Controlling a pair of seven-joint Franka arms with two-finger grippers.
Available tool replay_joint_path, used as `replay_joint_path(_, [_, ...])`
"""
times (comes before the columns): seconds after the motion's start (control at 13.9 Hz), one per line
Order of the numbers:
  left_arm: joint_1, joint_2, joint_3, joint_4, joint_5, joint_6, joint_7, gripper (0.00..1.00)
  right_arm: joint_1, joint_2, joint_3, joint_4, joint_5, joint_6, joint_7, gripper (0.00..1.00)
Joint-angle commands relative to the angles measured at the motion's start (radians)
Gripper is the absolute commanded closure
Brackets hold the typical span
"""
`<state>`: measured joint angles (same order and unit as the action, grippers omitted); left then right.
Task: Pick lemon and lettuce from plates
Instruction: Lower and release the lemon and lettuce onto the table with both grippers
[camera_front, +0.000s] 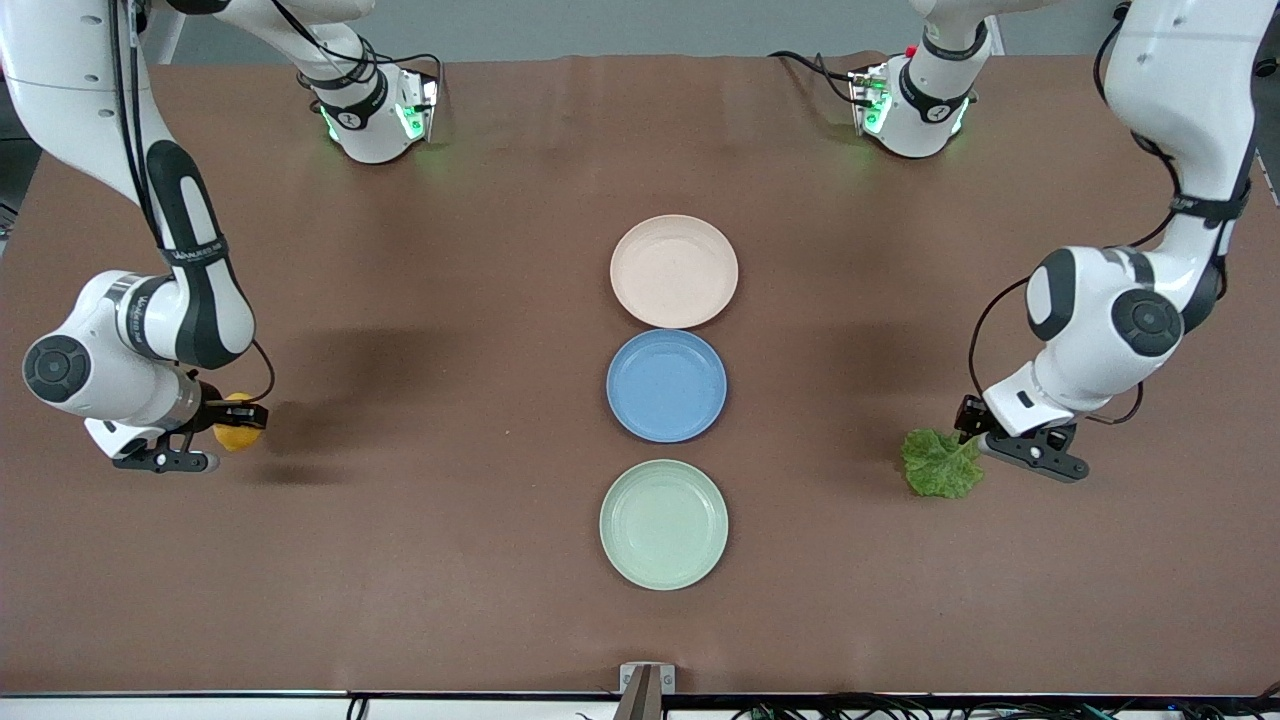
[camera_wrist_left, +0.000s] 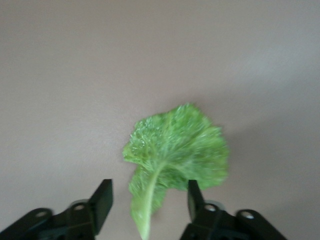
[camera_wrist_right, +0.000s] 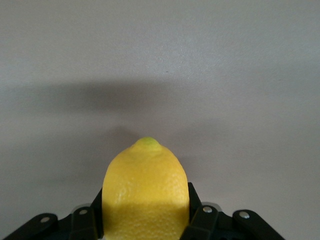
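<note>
The lemon (camera_front: 238, 423) is clamped in my right gripper (camera_front: 222, 428), low over the bare table at the right arm's end; in the right wrist view the lemon (camera_wrist_right: 145, 175) fills the space between the shut fingers of that gripper (camera_wrist_right: 145, 197). The lettuce (camera_front: 940, 462) lies on the table at the left arm's end. My left gripper (camera_front: 975, 436) is open beside it, with the leaf's pale stem (camera_wrist_left: 146, 210) below the fingers of that gripper (camera_wrist_left: 149, 189), untouched. The beige-pink plate (camera_front: 674, 271) and the mint green plate (camera_front: 664, 523) are empty.
An empty blue plate (camera_front: 666, 385) sits between the two other plates in a row down the table's middle. The brown table (camera_front: 450, 400) spreads wide on both sides of the plates.
</note>
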<state>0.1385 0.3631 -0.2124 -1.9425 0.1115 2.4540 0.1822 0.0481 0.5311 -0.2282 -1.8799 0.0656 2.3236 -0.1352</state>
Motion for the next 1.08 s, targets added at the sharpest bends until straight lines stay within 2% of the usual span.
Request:
replay_joint_path(0.0, [0.000,-0.148,-0.053,0.014,-0.013,-0.183,-0.229,0.00,-0.025,0.021,0.023,0.019,0.068,0.000,-0.024,0.85])
replay_joint_path(0.22, [0.001,-0.237,-0.091,0.110,-0.009,-0.418,-0.381,0.00,-0.025,0.065,0.024,0.039,0.071,0.026,-0.023,0.84])
replay_joint_path(0.43, [-0.004,-0.227,-0.091,0.369,0.000,-0.727,-0.369,0.00,-0.024,0.085,0.024,0.041,0.089,0.048,-0.023,0.83])
replay_joint_path(0.5, [-0.005,-0.216,-0.091,0.446,0.002,-0.801,-0.368,0.00,-0.022,0.087,0.024,0.041,0.089,0.048,-0.023,0.83])
replay_joint_path(0.58, [0.004,-0.216,-0.091,0.479,0.004,-0.826,-0.354,0.00,-0.021,0.087,0.024,0.041,0.089,0.046,-0.023,0.80])
replay_joint_path(0.65, [0.013,-0.229,-0.085,0.482,-0.013,-0.840,-0.313,0.00,-0.016,0.086,0.023,0.041,0.089,0.045,-0.023,0.64])
replay_joint_path(0.72, [0.025,-0.248,-0.084,0.487,-0.015,-0.881,-0.259,0.00,-0.011,0.084,0.023,0.039,0.089,0.040,-0.023,0.23])
replay_joint_path(0.79, [0.032,-0.278,-0.084,0.488,-0.015,-0.915,-0.238,0.00,-0.010,0.072,0.023,0.036,0.089,0.033,-0.018,0.00])
replay_joint_path(1.01, [0.029,-0.338,-0.076,0.481,-0.016,-0.992,-0.240,0.00,0.013,-0.041,0.023,0.035,0.089,-0.117,-0.009,0.00])
